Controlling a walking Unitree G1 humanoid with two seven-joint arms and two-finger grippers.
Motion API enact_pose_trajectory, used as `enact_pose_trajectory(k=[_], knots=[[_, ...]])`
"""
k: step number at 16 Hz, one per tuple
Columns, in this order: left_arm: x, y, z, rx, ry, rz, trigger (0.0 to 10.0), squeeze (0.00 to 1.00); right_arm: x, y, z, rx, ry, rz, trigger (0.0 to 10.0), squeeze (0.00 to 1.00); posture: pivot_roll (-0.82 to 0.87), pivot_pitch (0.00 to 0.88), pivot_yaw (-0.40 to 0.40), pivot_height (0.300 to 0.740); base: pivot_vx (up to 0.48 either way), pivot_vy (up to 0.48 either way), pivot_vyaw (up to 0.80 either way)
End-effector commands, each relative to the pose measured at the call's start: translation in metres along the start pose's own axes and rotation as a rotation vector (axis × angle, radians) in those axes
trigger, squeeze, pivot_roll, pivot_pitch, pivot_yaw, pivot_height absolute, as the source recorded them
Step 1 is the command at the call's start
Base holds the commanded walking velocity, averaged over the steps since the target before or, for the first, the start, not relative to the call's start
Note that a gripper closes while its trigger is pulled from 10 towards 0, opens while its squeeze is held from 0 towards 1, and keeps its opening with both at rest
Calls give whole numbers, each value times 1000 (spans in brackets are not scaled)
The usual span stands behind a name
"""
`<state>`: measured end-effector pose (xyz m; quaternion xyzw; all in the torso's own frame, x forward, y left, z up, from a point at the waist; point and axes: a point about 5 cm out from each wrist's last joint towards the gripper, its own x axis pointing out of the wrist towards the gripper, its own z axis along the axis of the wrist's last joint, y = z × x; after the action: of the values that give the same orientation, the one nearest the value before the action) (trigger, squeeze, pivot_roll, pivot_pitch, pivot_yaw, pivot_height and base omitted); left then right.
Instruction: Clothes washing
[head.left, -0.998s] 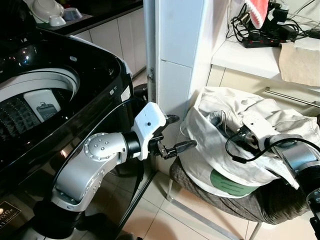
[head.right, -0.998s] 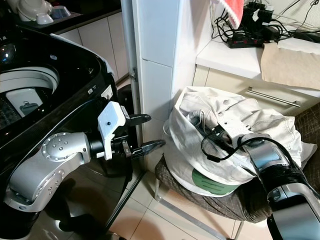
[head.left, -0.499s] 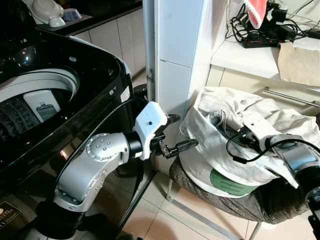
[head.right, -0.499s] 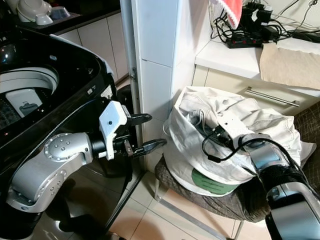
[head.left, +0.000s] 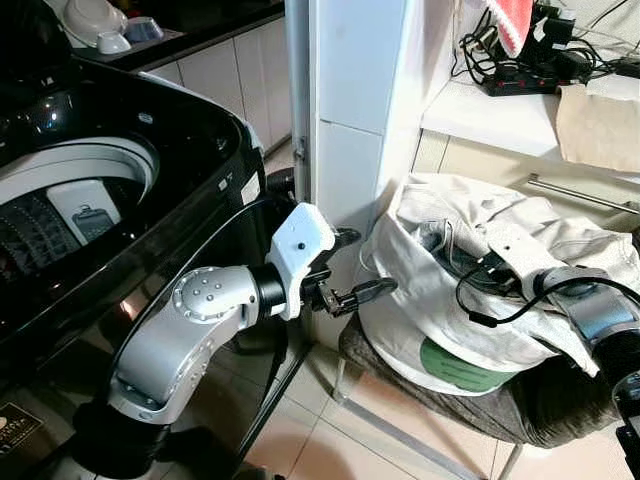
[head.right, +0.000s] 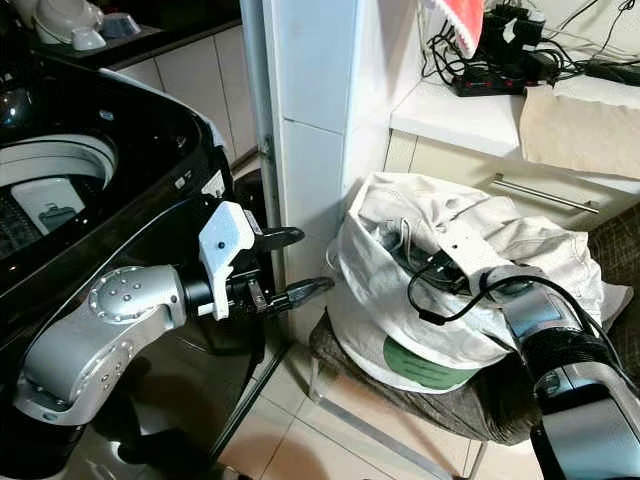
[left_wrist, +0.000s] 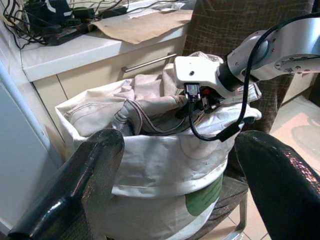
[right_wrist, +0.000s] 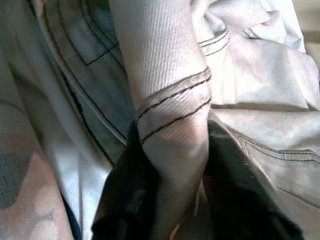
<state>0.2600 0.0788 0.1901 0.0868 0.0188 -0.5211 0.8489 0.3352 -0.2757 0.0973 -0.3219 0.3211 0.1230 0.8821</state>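
Head stereo pair looking forward and down over washing machine (head.left: 90, 190) and laundry bag (head.left: 430, 320), left wrist camera facing the same bag from just beside it, right wrist camera pressed close against pale garment (right_wrist: 170, 100)

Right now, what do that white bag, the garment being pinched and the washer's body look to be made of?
The bag looks like matte woven plastic or stiff cloth: it creases and stands by itself. The garment seems a pale cotton twill, with diagonal ribbing and dark double stitching; the right gripper pinches a fold. The washing machine has a glossy black shell, plastic or glass, that mirrors the room.
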Motion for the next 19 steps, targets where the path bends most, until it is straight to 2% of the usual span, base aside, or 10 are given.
enact_pose_trajectory(k=[1, 7, 8, 10, 11, 13, 14, 15, 17, 19], knots=[[-2, 0, 4, 9, -9, -2, 10000, 0, -3, -10, 3, 10, -5, -36, 0, 0, -32, 0, 39, 740, 0, 0, 0], [-1, 0, 4, 10, -8, -2, 10000, 0, -12, -29, 14, -11, -41, -95, 0, 0, -34, 0, 39, 740, 0, 0, 0], [-1, 1, 4, 12, -9, 6, 10000, 0, -20, -41, 25, -19, -77, -126, 0, 0, -33, 0, 38, 740, 0, 0, 0], [-1, 9, 12, 56, -41, 77, 10000, 0, -53, -78, 74, 65, -284, -215, 0, 0, -36, 0, 39, 740, 0, 0, 0], [-1, 13, 15, 74, -55, 106, 10000, 0, -63, -85, 87, 100, -349, -219, 0, 0, -36, 0, 39, 740, 0, 0, 0], [1, 34, 36, 128, -119, 282, 10000, 0, -110, -108, 138, 161, -618, -210, 0, 0, -38, 0, 37, 740, 0, 0, 0], [0, 38, 44, 131, -154, 314, 10000, 0, -120, -112, 148, 163, -672, -201, 0, 0, -38, 0, 37, 740, 0, 0, 0], [-4, 46, 62, 132, -241, 376, 10000, 1000, -138, -114, 164, 170, -767, -158, 0, 0, -40, 0, 35, 740, 0, 0, 0], [-10, 52, 84, 153, -338, 413, 10000, 1000, -157, -107, 180, 168, -874, -66, 0, 0, -39, 0, 31, 740, 0, 0, 0], [-15, 56, 115, 177, -488, 448, 10000, 1000, -177, -81, 201, 179, -1063, 211, 0, 0, -35, 0, 21, 740, 0, 0, 0]])
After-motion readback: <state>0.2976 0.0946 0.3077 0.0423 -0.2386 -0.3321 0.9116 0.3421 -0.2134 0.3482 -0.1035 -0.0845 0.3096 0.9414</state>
